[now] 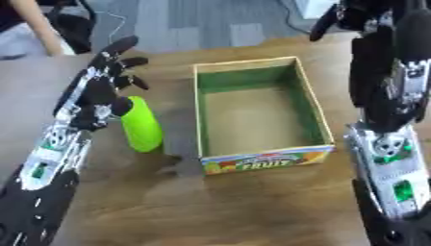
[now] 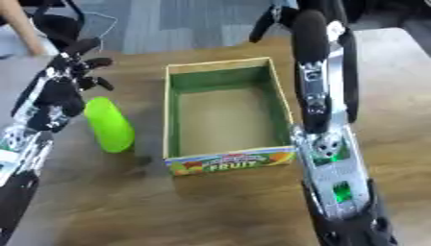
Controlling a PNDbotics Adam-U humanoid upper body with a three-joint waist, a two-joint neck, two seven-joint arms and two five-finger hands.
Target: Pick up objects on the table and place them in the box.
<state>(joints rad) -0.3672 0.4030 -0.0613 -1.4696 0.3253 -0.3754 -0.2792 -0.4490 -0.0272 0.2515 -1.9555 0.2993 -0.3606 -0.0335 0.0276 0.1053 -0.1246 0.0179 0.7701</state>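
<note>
A lime-green cylinder (image 1: 141, 124) stands on the wooden table (image 1: 252, 206), just left of the box. The box (image 1: 306, 85) is open-topped cardboard with green inner walls and a "FRUIT" label (image 1: 262, 164) on its front; I see nothing inside it. My left hand (image 1: 99, 91) hovers at the cylinder's upper end, open, fingers spread and pointing away, its palm close to the green top; I cannot tell whether they touch. My right hand (image 2: 278, 17) is raised to the right of the box, partly cut off by the top edge, one dark finger hanging straight.
My right forearm (image 1: 391, 144) is at the lower right, nearer than the box. The table's far edge (image 1: 252, 45) meets grey floor. A person's arm (image 1: 38, 24) and a dark chair (image 1: 76, 26) show at the far left.
</note>
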